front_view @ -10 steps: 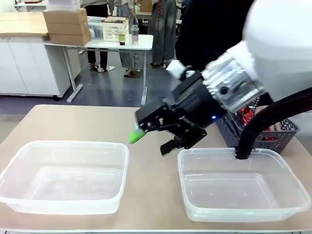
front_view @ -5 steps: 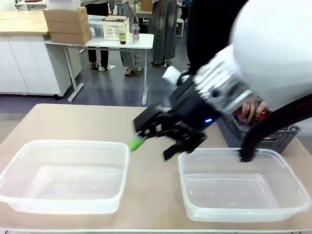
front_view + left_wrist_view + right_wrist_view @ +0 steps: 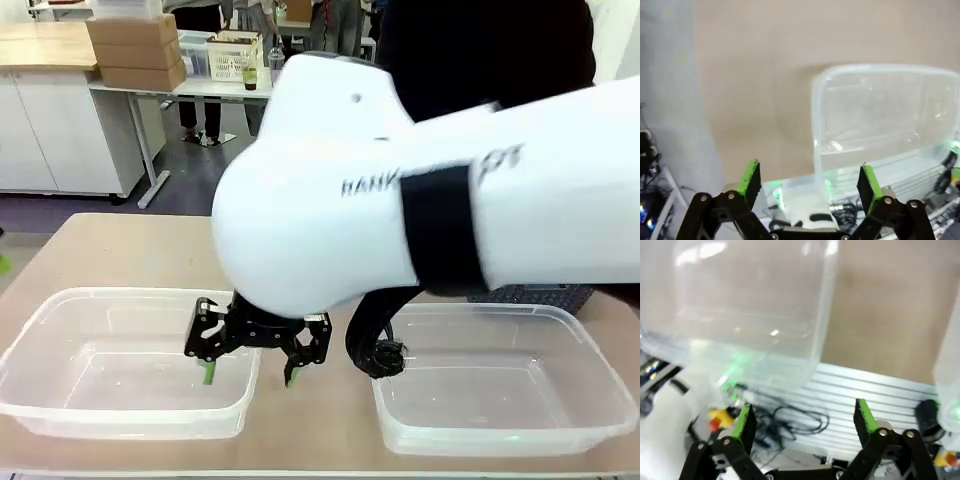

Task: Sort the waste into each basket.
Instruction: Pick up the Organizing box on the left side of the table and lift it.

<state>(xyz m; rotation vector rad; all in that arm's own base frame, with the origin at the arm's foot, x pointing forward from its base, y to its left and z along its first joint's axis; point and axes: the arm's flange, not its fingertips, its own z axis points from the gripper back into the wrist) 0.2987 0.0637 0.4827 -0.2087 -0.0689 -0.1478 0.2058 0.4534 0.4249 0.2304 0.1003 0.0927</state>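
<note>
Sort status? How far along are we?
Done: nothing. The left tub and the right tub both look empty. In hand: nothing. The right gripper hangs open and empty at the left tub's right end, and the left gripper is open too. Left: all the sorting.
</note>
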